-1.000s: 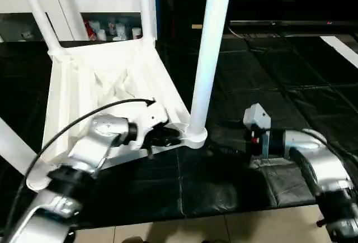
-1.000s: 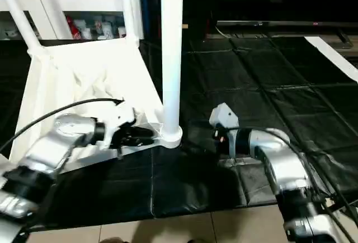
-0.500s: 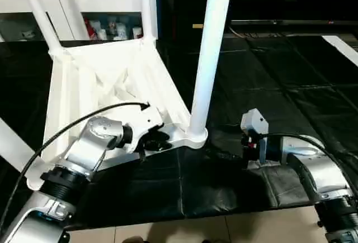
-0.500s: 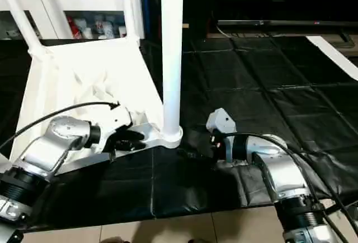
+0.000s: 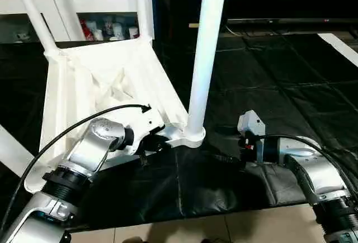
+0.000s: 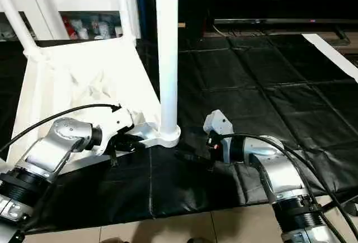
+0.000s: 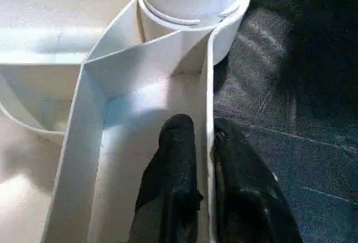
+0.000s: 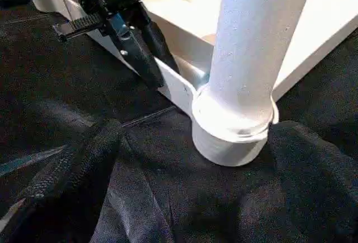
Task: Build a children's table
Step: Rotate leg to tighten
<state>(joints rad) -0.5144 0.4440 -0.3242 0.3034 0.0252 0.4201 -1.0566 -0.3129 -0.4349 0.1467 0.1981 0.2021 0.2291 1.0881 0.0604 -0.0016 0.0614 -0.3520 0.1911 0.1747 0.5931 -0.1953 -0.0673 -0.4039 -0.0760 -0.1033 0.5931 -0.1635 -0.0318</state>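
The white table top (image 5: pixel 84 81) lies upside down on a black mat, ribbed side up. A long white leg (image 5: pixel 204 47) stands upright in its near right corner socket (image 5: pixel 187 137). Two more legs (image 5: pixel 31 11) (image 5: pixel 142 5) rise from the far corners, and another (image 5: pixel 11 151) crosses the left edge. My left gripper (image 5: pixel 150 144) is shut on the top's thin rim wall just beside that socket, one finger (image 7: pixel 178 142) inside the wall and one outside. My right gripper (image 6: pixel 193 155) hovers low over the mat, open wide, pointing at the socket's base from the right without touching it.
A white cabinet (image 5: pixel 84 0) with small items behind glass stands just beyond the table top. The black mat (image 5: pixel 268 86) spreads far to the right. Tiled floor (image 5: pixel 224 234) begins at the mat's near edge. A black cable (image 5: pixel 72 125) loops over my left forearm.
My left gripper's fingers have drawn together on the rim wall. The right gripper has moved a little left over the mat toward the socket. The camera has shifted slightly.
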